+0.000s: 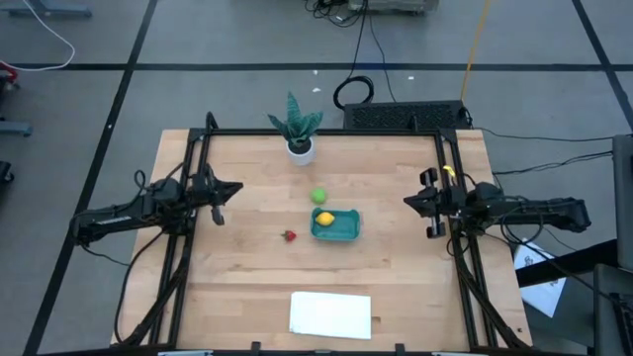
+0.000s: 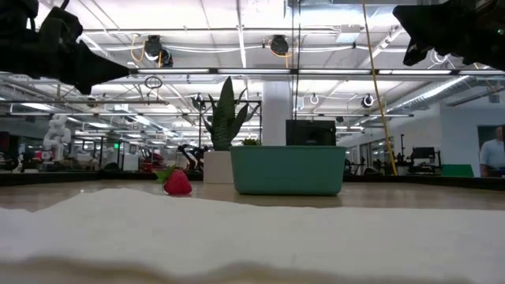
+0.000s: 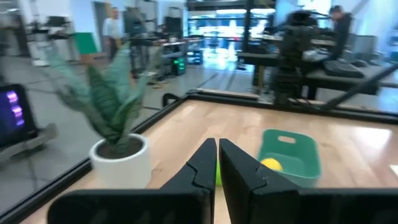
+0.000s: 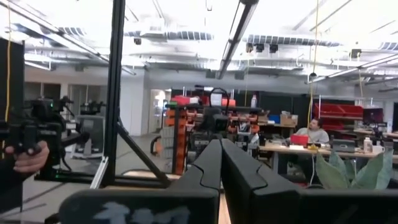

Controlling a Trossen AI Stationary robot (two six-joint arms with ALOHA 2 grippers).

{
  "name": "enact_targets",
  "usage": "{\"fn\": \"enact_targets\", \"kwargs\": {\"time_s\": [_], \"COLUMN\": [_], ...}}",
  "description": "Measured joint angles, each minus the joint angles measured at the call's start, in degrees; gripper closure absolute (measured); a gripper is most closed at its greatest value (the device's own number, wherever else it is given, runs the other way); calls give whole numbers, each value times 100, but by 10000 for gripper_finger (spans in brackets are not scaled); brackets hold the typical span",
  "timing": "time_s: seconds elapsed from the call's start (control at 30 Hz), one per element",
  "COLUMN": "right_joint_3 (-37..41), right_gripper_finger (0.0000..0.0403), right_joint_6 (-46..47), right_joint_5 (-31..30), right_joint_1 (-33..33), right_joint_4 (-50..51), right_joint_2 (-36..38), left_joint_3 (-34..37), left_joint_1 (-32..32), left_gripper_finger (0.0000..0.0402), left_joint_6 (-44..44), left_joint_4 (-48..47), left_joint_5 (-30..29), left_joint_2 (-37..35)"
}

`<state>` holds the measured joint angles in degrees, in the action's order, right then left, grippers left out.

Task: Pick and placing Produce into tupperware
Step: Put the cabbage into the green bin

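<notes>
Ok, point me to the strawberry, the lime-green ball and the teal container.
strawberry (image 1: 289, 235), high view, middle of its red body.
lime-green ball (image 1: 318, 196), high view, its top.
teal container (image 1: 346, 231), high view, bare floor beside the lemon (image 1: 324, 219).

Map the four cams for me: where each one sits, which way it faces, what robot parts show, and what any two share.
High: overhead, straight down on the table; both arms, left gripper, right gripper.
Low: tabletop height, level across the white sheet toward the tupperware; arm ends at top corners.
Left wrist: past its shut fingers toward the potted plant and tupperware.
Right wrist: past its shut fingers into the room; a seated person.
Shared: high and left wrist show the lemon inside the tupperware.
</notes>
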<state>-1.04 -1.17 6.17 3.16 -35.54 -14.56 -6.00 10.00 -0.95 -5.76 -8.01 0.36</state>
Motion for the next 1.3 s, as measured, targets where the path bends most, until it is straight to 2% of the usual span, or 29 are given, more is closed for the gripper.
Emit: {"fn": "enact_targets", "kwargs": {"time_s": [0.33, 0.5, 0.63, 0.7, 0.9, 1.1, 1.3], "right_joint_3": [9, 9, 13, 13, 15, 15, 15], "right_gripper_finger": [403, 403, 403, 403, 403, 403, 403], "right_joint_6": [-139, -201, -265, -262, -260, -258, -256], "right_joint_5": [-4, -7, -7, -8, -9, -11, -13], "right_joint_1": [0, 0, 0, 0, 0, 0, 0], "right_joint_4": [153, 154, 156, 167, 211, 195, 194], "right_joint_2": [-12, -12, -12, -12, -12, -12, -12], "left_joint_3": [-47, -421, -1000, -1396, -2578, -3616, -4541], "left_joint_1": [176, 440, 660, 803, 1458, 2200, 2584], "left_gripper_finger": [380, 380, 380, 380, 380, 380, 380], "left_joint_6": [-227, -284, -119, 169, 673, 791, 1061], "left_joint_4": [469, 473, 366, 138, -36, -41, -40], "left_joint_5": [-158, -127, -78, 196, 1609, 2553, 3429], "left_joint_2": [625, 1255, 1895, 2244, 3409, 5064, 6700]}}
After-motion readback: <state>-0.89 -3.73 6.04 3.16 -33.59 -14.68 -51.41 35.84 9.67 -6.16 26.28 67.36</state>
